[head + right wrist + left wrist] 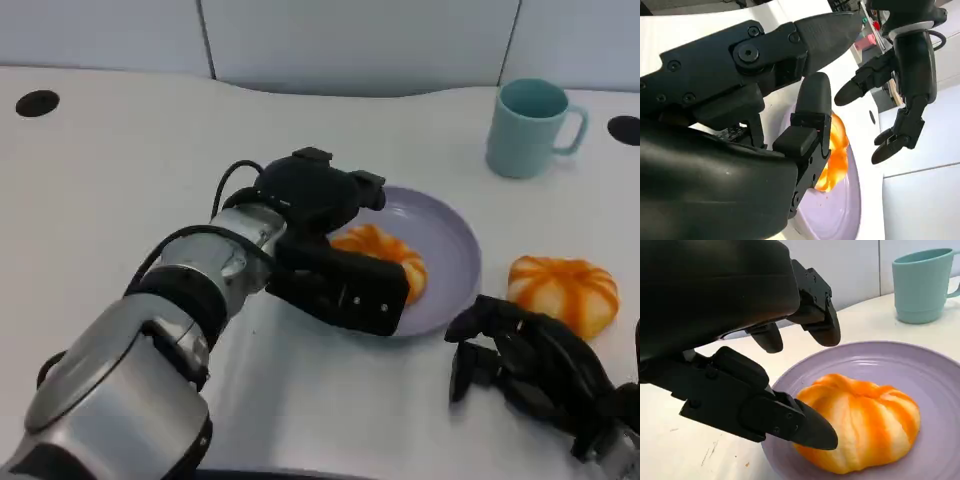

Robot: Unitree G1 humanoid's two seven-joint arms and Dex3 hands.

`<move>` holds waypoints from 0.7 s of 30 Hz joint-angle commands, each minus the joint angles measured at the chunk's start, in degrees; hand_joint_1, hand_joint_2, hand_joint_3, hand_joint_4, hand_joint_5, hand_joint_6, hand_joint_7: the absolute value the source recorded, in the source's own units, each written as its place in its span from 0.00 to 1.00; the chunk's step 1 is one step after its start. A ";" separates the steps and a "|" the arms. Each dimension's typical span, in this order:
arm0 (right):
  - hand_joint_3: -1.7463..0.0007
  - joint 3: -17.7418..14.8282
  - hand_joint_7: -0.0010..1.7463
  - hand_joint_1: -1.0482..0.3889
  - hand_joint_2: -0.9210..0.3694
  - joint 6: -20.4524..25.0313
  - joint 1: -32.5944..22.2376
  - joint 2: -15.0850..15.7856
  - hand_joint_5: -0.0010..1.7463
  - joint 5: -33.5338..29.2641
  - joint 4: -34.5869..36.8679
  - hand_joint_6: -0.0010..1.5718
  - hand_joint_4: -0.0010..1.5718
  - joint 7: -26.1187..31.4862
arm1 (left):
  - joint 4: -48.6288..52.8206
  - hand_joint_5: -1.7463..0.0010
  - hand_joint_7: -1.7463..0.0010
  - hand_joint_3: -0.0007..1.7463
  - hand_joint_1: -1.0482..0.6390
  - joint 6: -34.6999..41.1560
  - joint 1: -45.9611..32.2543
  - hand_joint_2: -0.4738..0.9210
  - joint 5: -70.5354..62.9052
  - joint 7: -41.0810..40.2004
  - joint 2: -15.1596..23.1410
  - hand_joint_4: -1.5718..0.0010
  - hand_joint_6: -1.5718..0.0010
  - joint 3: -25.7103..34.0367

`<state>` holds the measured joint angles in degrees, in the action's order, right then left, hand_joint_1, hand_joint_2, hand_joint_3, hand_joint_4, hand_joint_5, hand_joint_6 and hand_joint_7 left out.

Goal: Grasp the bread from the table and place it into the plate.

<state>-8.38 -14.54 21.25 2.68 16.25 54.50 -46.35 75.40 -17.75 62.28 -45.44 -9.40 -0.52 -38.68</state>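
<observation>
Orange-striped bread is seen twice, one bun (385,258) in the single lilac plate (452,250), one bun (563,290) on the bench (120,180), with the left hand (335,250) part open and the right hand (530,365) shut, holding nothing.

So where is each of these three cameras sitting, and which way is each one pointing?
Head view: high on the robot, looking down at the table; shows its left hand over the plate, its right hand near a second bread, and a mug.
Left wrist view: behind the left hand, looking past the fingers at the bread in the plate.
Right wrist view: behind the right hand, facing the plate, with the left hand beyond.
All three share the plate and its bread.
</observation>
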 commanded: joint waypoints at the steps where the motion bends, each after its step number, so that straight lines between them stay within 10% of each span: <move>1: 0.94 0.45 0.61 0.39 0.00 0.62 -2.28 0.07 0.94 -1.20 1.63 0.46 0.42 1.02 | -0.62 0.39 0.52 0.05 0.10 -1.66 -0.06 1.00 2.59 0.05 1.47 1.00 0.95 2.63; 21: 0.94 1.32 0.62 0.37 0.00 -0.24 -1.43 1.04 0.95 -2.83 2.27 0.46 0.38 2.91 | -7.30 0.41 0.52 0.06 0.08 -18.38 -11.73 1.00 31.23 21.09 6.34 1.00 0.97 26.65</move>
<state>-7.61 -15.84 22.21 2.96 14.87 55.77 -44.69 69.61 -34.62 52.44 -18.07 7.78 4.72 -14.93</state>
